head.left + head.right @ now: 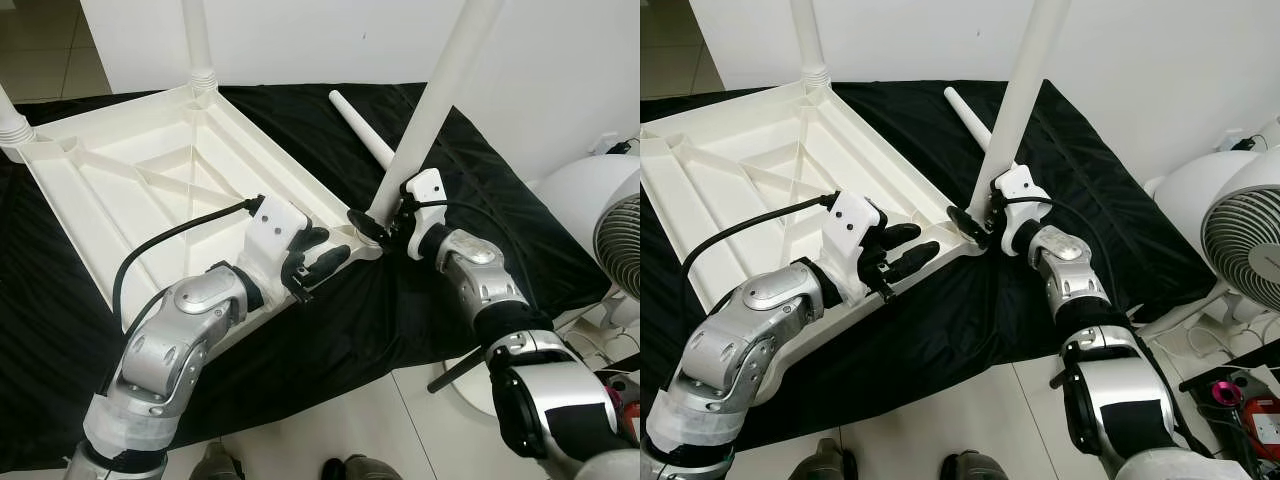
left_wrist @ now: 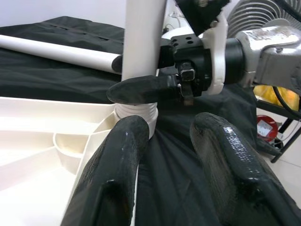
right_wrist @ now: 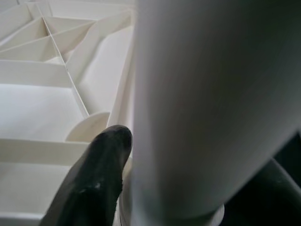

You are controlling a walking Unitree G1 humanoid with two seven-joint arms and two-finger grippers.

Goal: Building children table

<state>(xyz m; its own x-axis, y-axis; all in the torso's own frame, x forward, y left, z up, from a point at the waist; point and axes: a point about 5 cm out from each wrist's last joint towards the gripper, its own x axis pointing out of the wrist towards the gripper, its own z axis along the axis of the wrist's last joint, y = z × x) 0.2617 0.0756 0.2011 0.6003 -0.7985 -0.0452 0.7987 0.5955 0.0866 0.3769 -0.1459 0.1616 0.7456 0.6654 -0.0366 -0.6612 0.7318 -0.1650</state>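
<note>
1. Left eye view shows a black cloth point(image 1: 480, 190), soft and creased, spread over a table on a pale tiled floor point(image 1: 350, 420) against a white wall point(image 1: 560, 70).
2. On the cloth lies the white plastic tabletop point(image 1: 130, 170), upside down, its underside a shallow tray of moulded ribs running diagonally between raised rims. It holds nothing but its own ribs and a rounded socket at each corner.
3. At the far right stands a white fan point(image 1: 1245, 235), round, with a slotted grille.
4. Three smooth white tube legs stand in corner sockets: the far leg point(image 1: 197, 40), the left leg point(image 1: 8, 115), and the near-right leg point(image 1: 440, 100), which tilts to the right as it rises from the corner nearest the robot's right arm.
5. A fourth loose leg point(image 1: 362, 130) lies flat on the cloth, just beyond that corner.
6. The right gripper point(image 1: 375, 228) is clamped on the near-right leg just above its ridged collar, one glossy black finger on each side of the tube.
7. The left gripper point(image 1: 318, 258) rests at the tabletop's near rim, just left of that same corner; its black fingers point(image 2: 113, 188) stand apart, holding nothing.
8. A black cable point(image 1: 170, 240) loops from the left wrist over the tray.
</note>
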